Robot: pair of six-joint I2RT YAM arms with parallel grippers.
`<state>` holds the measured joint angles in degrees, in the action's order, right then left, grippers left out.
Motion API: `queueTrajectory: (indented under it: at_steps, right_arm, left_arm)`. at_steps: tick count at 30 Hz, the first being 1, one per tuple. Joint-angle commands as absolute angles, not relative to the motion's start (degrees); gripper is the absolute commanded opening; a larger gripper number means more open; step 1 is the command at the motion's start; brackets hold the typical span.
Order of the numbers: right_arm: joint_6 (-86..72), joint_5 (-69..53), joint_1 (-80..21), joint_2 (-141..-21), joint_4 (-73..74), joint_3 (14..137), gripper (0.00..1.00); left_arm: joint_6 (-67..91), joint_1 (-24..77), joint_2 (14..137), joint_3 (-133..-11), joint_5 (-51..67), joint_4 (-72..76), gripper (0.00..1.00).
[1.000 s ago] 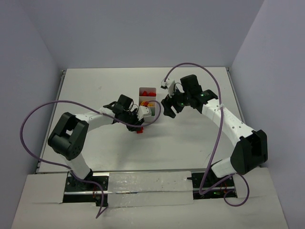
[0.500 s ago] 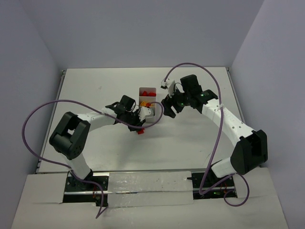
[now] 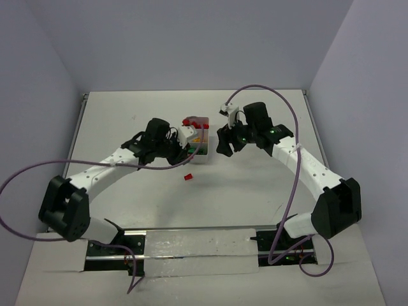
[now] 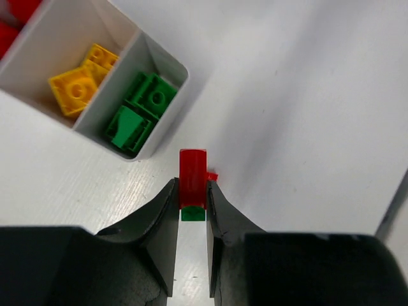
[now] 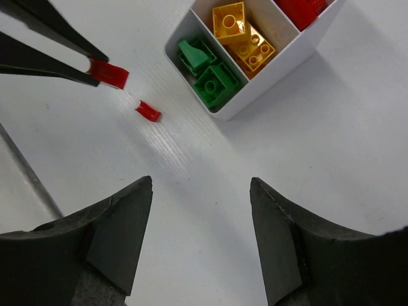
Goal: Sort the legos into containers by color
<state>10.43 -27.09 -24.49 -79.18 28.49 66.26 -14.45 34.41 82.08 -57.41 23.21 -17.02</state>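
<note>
My left gripper (image 4: pixel 192 191) is shut on a red-and-green lego stack (image 4: pixel 192 175) and holds it above the table, just off the green end of the white three-compartment tray (image 4: pixel 160 127). The tray holds green legos (image 4: pixel 143 108), yellow legos (image 4: pixel 80 86) and red ones (image 4: pixel 9 16). A small loose red lego (image 3: pixel 188 176) lies on the table in front of the tray. In the top view the left gripper (image 3: pixel 191 152) overlaps the tray (image 3: pixel 205 157). My right gripper (image 5: pixel 201 185) is open and empty above bare table, right of the tray (image 5: pixel 268 83).
The right wrist view shows the left fingers (image 5: pixel 51 48) with the held stack (image 5: pixel 108 74), the loose red lego (image 5: pixel 148 111), and green (image 5: pixel 207 73) and yellow (image 5: pixel 245 35) legos in the tray. Purple cables loop over both arms.
My left gripper has lifted off the table and moved back toward the tray with the stack in it. One red lego stays on the table. The right gripper barely shifted.
</note>
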Motion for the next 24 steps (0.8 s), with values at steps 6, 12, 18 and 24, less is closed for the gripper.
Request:
queueTrajectory:
  at_steps: [6, 12, 18, 24]
  right_arm:
    - [-11.8, -38.1, -24.0, -79.1, 16.1, 66.5, 0.67]
    - [-22.2, -39.9, -24.5, -83.6, 12.6, 71.8, 0.62]
    - [-27.0, -32.4, -28.5, -87.9, 14.4, 78.7, 0.57]
    - [-30.3, -29.2, -33.1, -96.2, 14.5, 88.7, 0.55]
  left_arm:
    - [18.3, 32.9, 75.3, -63.5, 13.8, -17.6, 0.0]
    - [30.5, 31.0, 78.0, -69.9, 3.6, -22.6, 0.0]
    - [36.0, 30.7, 79.8, -75.1, -5.4, -27.7, 0.0]
    - [39.5, 27.6, 80.9, -78.2, -8.1, -30.6, 0.0]
